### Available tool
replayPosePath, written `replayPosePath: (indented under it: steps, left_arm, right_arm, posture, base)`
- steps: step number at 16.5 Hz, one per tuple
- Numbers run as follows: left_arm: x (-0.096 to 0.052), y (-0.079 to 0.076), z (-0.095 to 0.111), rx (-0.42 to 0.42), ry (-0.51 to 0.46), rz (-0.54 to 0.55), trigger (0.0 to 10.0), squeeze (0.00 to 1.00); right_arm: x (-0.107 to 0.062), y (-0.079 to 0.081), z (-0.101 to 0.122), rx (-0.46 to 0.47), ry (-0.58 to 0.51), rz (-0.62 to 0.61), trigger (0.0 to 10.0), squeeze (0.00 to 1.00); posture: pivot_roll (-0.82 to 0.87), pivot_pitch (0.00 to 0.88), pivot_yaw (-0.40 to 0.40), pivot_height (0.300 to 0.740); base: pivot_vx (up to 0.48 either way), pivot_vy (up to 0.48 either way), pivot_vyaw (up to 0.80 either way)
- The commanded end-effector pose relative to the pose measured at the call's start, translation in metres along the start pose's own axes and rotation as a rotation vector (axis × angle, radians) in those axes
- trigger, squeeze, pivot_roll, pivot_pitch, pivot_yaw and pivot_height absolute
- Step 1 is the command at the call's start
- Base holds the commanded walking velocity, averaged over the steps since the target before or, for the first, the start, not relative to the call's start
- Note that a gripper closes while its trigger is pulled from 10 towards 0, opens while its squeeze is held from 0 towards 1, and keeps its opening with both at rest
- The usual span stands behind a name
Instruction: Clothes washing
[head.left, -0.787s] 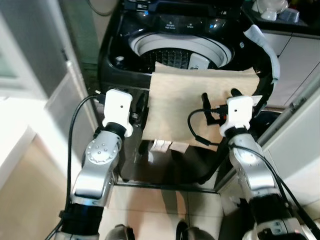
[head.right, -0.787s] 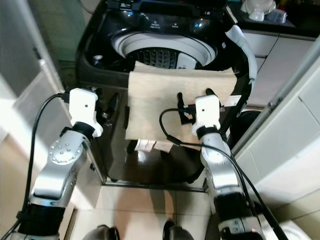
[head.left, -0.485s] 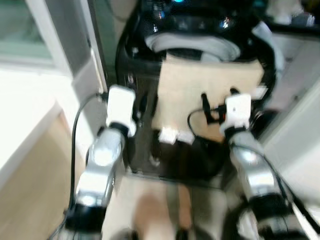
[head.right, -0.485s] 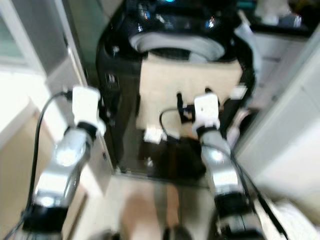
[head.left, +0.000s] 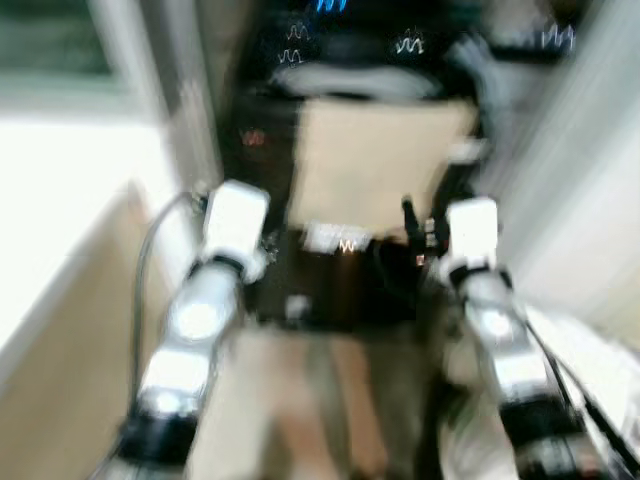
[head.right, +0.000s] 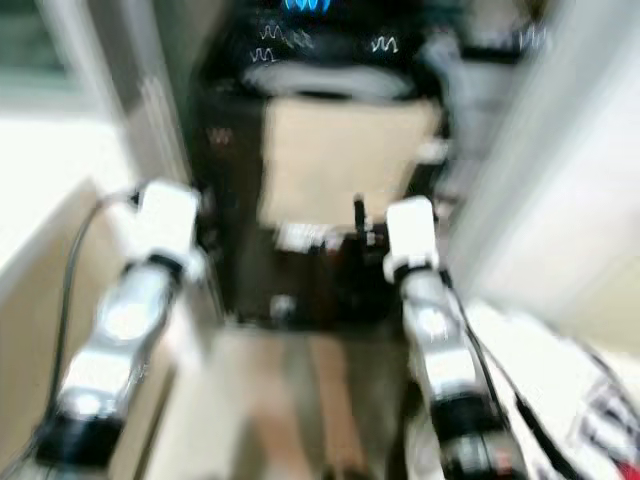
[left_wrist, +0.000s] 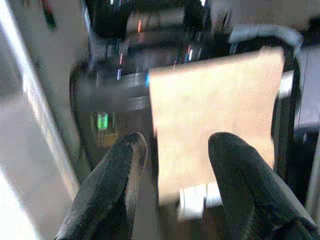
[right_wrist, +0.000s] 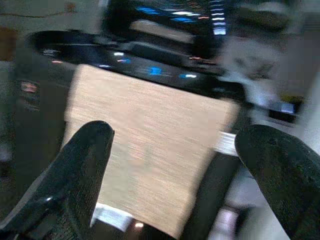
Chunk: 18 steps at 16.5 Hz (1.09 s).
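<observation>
Our left claw (left_wrist: 172, 165) and right claw (right_wrist: 175, 165) were both spread and empty, raised toward the washer (head.left: 262, 150), apart from it. A tan cloth (left_wrist: 215, 120) hung over the washer's front rim, likely draped there for loading into the drum. The head views were blurred, so we judged ourselves walking.

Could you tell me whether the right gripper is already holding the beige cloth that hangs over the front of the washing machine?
No, the right gripper has its jaws spread wide and empty, with the beige cloth hanging beyond them.
</observation>
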<state>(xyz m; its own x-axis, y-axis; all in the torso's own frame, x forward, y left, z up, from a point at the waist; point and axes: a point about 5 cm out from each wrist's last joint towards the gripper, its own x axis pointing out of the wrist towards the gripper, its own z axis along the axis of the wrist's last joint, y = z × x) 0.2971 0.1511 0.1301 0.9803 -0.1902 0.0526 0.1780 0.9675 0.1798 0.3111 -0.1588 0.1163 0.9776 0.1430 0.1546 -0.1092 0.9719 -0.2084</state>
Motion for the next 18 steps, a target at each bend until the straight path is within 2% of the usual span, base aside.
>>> replayPosePath:
  steps: [1,2,3,5,8,13,15,18]
  left_arm:
    - [-0.009,0.009,-0.018,-0.058,0.067,0.06,10.0,0.0]
    - [-0.028,0.015,-0.037,-0.145,0.152,0.102,10.0,0.0]
    - [-0.038,0.009,-0.043,-0.178,0.181,0.076,10.0,0.0]
    - [-0.044,0.001,-0.048,-0.167,0.199,0.034,10.0,0.0]
    - [-0.031,-0.004,-0.043,-0.096,0.152,0.016,10.0,0.0]
    - [-0.013,0.008,-0.022,-0.02,0.068,0.007,10.0,0.0]
    - [-0.01,0.009,-0.017,-0.014,0.052,-0.001,10.0,0.0]
    - [-0.007,0.005,-0.013,0.004,0.038,-0.032,10.0,0.0]
  right_arm:
    - [-0.005,-0.009,-0.001,0.0,-0.004,-0.012,10.0,0.0]
    - [-0.02,-0.016,-0.011,0.004,0.027,-0.033,10.0,0.0]
    - [-0.031,-0.018,-0.018,0.001,0.057,-0.037,10.0,0.0]
    - [-0.039,-0.02,-0.024,0.005,0.081,-0.038,10.0,0.0]
    - [-0.034,-0.014,-0.023,-0.012,0.073,-0.017,10.0,0.0]
    - [-0.024,-0.018,-0.015,0.003,0.051,-0.042,10.0,0.0]
    - [-0.024,-0.022,-0.018,0.047,0.081,-0.091,10.0,0.0]
    - [-0.014,-0.034,-0.035,0.114,0.237,-0.189,10.0,0.0]
  posture:
    - [-0.1,0.0,-0.005,0.74]
    - [-0.09,0.0,-0.009,0.74]
    - [-0.09,0.0,-0.012,0.74]
    - [-0.09,0.0,-0.018,0.74]
    - [-0.1,0.0,-0.026,0.74]
    - [-0.1,0.0,-0.019,0.74]
    - [-0.1,0.0,-0.014,0.74]
    - [-0.11,0.0,0.002,0.74]
  base:
    - [0.0,0.0,-0.79]
    - [0.0,0.0,-0.79]
    - [0.0,0.0,-0.79]
    - [0.0,0.0,-0.79]
    - [0.0,0.0,-0.78]
    - [0.0,0.0,-0.78]
    - [0.0,0.0,-0.77]
    - [0.0,0.0,-0.47]
